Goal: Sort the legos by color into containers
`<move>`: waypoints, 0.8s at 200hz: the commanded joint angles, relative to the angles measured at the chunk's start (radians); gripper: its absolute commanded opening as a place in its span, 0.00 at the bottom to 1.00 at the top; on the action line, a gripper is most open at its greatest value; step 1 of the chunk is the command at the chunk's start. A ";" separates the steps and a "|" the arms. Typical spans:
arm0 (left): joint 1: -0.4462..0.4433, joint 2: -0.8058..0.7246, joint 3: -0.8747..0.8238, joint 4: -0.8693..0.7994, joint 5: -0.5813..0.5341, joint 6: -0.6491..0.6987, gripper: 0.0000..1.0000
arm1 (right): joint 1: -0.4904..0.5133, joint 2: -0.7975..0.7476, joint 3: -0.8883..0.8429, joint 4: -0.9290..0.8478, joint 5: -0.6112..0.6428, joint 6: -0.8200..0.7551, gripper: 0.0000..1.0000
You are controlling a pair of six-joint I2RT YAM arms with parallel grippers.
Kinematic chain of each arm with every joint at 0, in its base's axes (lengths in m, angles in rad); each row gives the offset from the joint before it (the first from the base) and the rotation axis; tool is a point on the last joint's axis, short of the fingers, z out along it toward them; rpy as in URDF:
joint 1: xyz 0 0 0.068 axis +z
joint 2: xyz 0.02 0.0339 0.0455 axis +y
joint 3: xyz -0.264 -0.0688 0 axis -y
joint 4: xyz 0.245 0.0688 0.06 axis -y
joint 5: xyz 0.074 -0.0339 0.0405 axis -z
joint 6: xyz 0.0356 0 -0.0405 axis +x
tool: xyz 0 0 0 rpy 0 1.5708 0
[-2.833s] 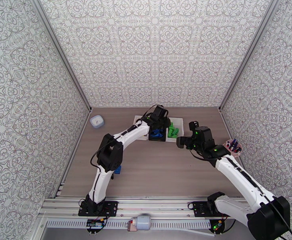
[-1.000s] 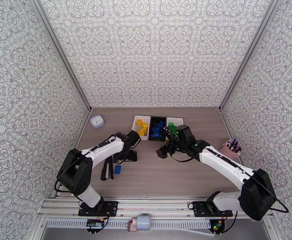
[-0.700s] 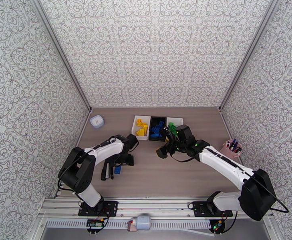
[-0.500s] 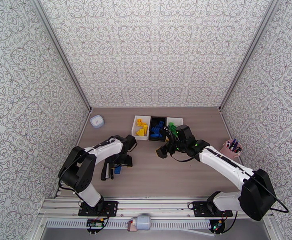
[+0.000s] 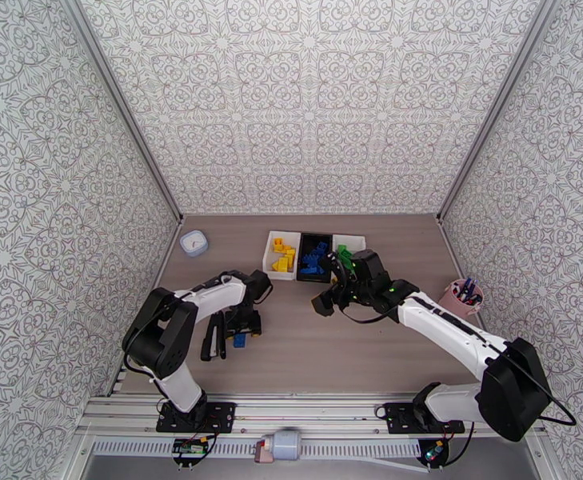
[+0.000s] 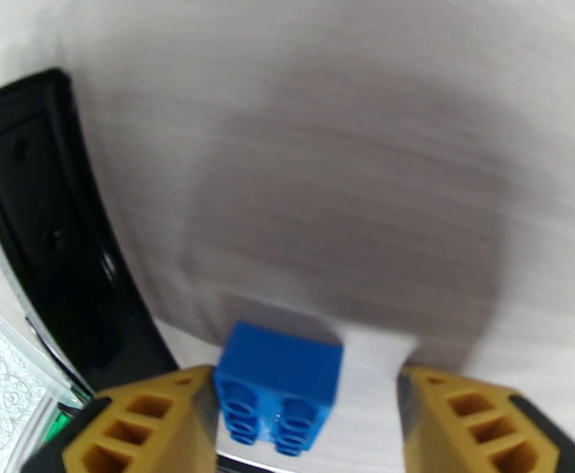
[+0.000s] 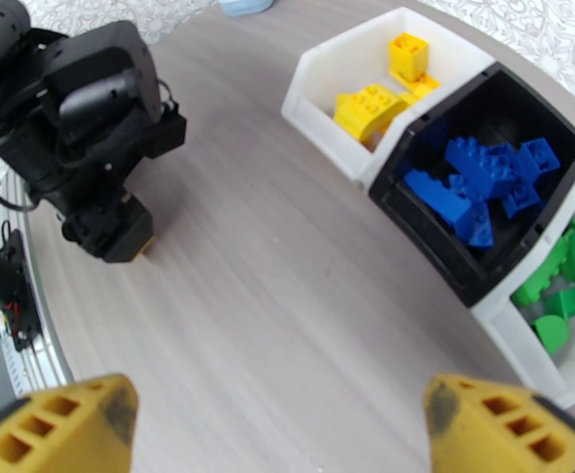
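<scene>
One blue lego [image 6: 279, 388] lies on the table between my left gripper's [image 6: 307, 411] yellow fingers. The left finger touches it and the right finger stands apart, so the gripper is open around it. From above, the left gripper [image 5: 243, 331] hangs over this brick [image 5: 239, 341] at the table's left front. Three containers stand in a row at the back: a white one [image 7: 322, 65] with yellow legos [image 7: 370, 104], a black one [image 7: 417, 230] with blue legos [image 7: 476, 179], a white one [image 7: 516, 340] with green legos [image 7: 571, 277]. My right gripper [image 5: 321, 303] hovers open and empty in front of them.
A long black stapler-like tool [image 5: 213, 338] lies just left of the blue brick, close to the left gripper. A small white round dish [image 5: 193, 243] sits at the back left. A pink cup of pens [image 5: 463, 295] stands at the right edge.
My left gripper has moved toward the near left, come down over the blue brick, and its jaws have narrowed around it. The right arm has moved left.
</scene>
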 commanded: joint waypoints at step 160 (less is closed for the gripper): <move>-0.076 0.108 0.392 0.033 0.056 0.002 0.30 | -0.022 -0.091 -0.081 0.086 0.269 0.170 1.00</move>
